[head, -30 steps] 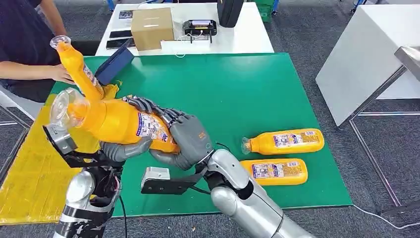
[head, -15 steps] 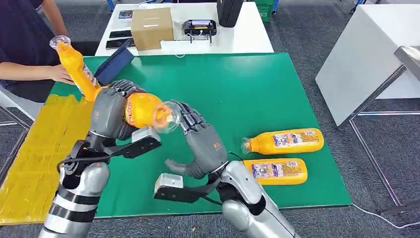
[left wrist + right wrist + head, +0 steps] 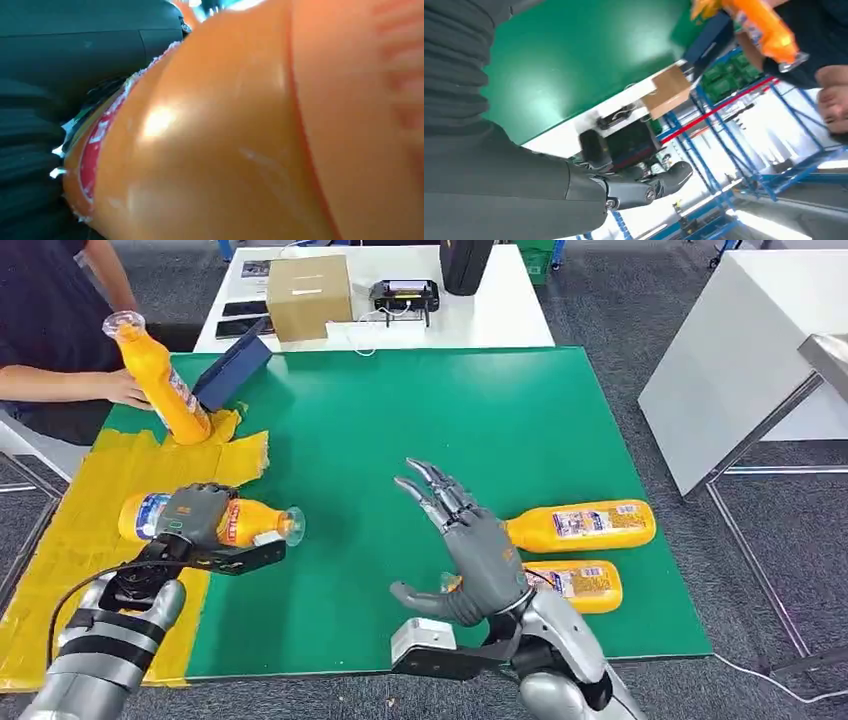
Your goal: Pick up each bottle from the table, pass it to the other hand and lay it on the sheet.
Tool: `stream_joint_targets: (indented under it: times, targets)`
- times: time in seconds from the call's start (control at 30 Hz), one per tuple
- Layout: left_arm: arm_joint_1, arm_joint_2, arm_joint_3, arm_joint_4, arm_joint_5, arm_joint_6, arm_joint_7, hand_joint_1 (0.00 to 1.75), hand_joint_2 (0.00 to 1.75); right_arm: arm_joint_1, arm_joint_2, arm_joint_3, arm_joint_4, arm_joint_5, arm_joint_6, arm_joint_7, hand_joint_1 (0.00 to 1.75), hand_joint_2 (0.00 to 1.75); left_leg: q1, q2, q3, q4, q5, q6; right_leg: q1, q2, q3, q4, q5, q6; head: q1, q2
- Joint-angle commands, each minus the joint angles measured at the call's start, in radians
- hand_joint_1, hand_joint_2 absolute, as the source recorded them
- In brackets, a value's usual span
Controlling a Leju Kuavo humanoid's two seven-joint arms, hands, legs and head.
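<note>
Green matting covers the table (image 3: pixel 480 410), with a yellow sheet (image 3: pixel 70 570) along its left edge. Over that sheet the robot's left hand (image 3: pixel 195 517) grasps an orange bottle (image 3: pixel 255 522) lying sideways, clear cap pointing right, its label apparently red and white. The right hand (image 3: pixel 462 545) hovers empty, fingers spread, above the mat. Two more orange bottles (image 3: pixel 580 525) lie side by side nearby. A person's hand rests beside another bottle (image 3: pixel 160 375) standing upright at the sheet's far end.
</note>
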Motion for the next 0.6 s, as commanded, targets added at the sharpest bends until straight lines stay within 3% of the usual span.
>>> stream_joint_targets:
  times: [0.03,0.07,0.43,0.6]
  targets:
    - [-0.089,0.067,0.015,0.326,0.055,-0.045,-0.074,0.0,1.75,0.1,-0.141,-0.126,-0.074,0.009,0.005,-0.028,0.0,1.75,0.001,-0.002,0.005,0.0,-0.002,-0.001,0.0,0.004,0.006,-0.001,-0.002,-0.001,0.0,0.0]
    - [-0.092,0.076,0.029,0.345,0.117,-0.074,-0.128,0.0,0.0,0.106,-0.154,-0.134,-0.068,0.011,0.006,-0.03,0.0,1.75,0.002,-0.002,0.007,0.0,-0.003,-0.001,0.001,0.005,0.007,0.0,-0.003,-0.002,0.0,0.0]
    - [-0.027,0.096,0.036,0.233,0.258,-0.096,-0.185,0.0,0.0,0.188,-0.254,-0.204,-0.064,0.02,0.062,-0.02,0.0,1.75,0.0,-0.002,0.005,-0.001,-0.002,0.0,-0.001,0.002,0.006,-0.001,-0.002,-0.001,0.0,0.0]
    - [0.005,0.092,0.065,0.116,0.453,-0.139,-0.261,0.0,0.0,0.251,-0.354,-0.266,-0.012,0.01,0.149,0.014,0.0,1.75,0.0,-0.004,0.006,-0.001,-0.002,-0.001,0.0,0.001,0.008,-0.001,-0.002,-0.001,-0.001,0.0]
